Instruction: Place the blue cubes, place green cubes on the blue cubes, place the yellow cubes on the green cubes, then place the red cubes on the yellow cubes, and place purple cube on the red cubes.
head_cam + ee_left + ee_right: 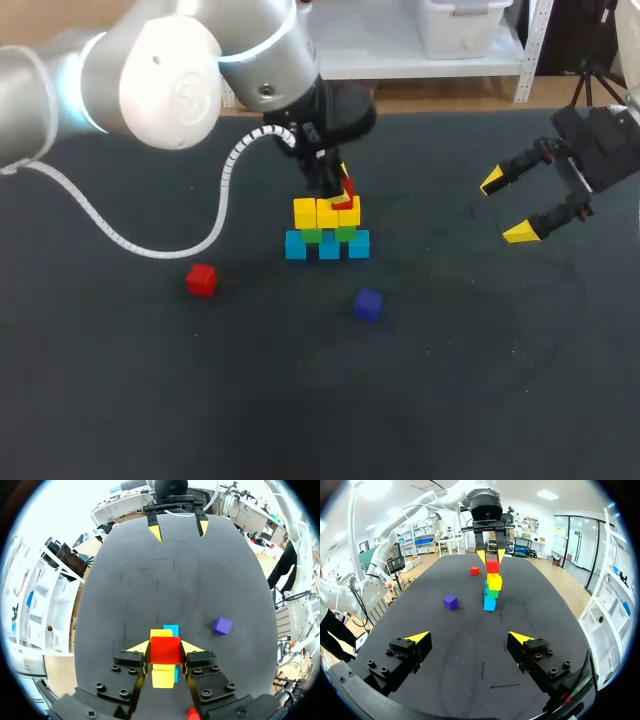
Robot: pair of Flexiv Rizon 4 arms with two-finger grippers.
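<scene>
A stack stands mid-table: blue cubes (328, 247) at the bottom, green cubes (311, 236) on them, and yellow cubes (327, 212) on top. My left gripper (343, 190) is shut on a red cube (165, 650) directly over the yellow row's right end (494, 581); I cannot tell whether the cube touches it. A second red cube (201, 279) lies loose to the stack's left. A purple cube (368, 305) sits in front of the stack. My right gripper (515, 205) hangs open and empty far to the right, above the table.
The dark table mat (470, 380) stretches wide in front and to the right of the stack. The left arm's white cable (215, 215) loops through the air left of the stack.
</scene>
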